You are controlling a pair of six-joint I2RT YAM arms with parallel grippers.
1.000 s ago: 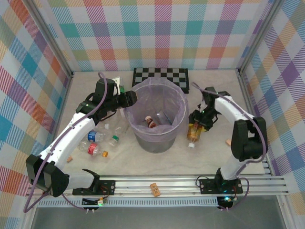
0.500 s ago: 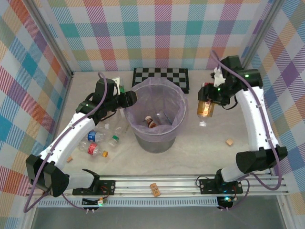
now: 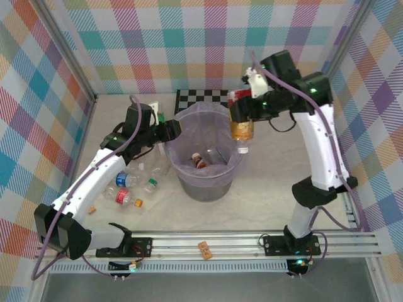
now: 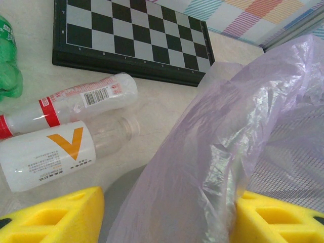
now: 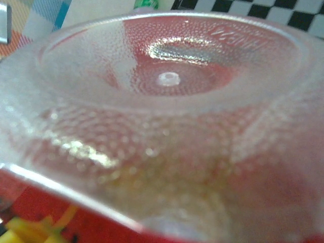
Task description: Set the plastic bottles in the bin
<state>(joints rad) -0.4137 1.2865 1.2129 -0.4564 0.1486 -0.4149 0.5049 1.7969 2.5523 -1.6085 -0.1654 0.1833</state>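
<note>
Amber bottle (image 3: 241, 131), pinched cap-down by the right gripper (image 3: 242, 112), hangs over the right rim of the bin (image 3: 201, 185), at whose left rim the left gripper (image 3: 171, 131) sits; one brown bottle (image 3: 200, 161) lies inside, and several loose bottles (image 3: 126, 181) left of it are not yet binned.

An amber bottle (image 3: 241, 129) hangs cap-down over the rim of the lavender-lined bin (image 3: 200, 186) — other bottles (image 3: 128, 182) lie left of it.

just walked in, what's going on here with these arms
The right gripper holds an amber bottle cap down over the right rim of the bin, not yet released. The left gripper sits at its left rim. A brown bottle lies inside; more bottles lie on the table to its left.
</note>
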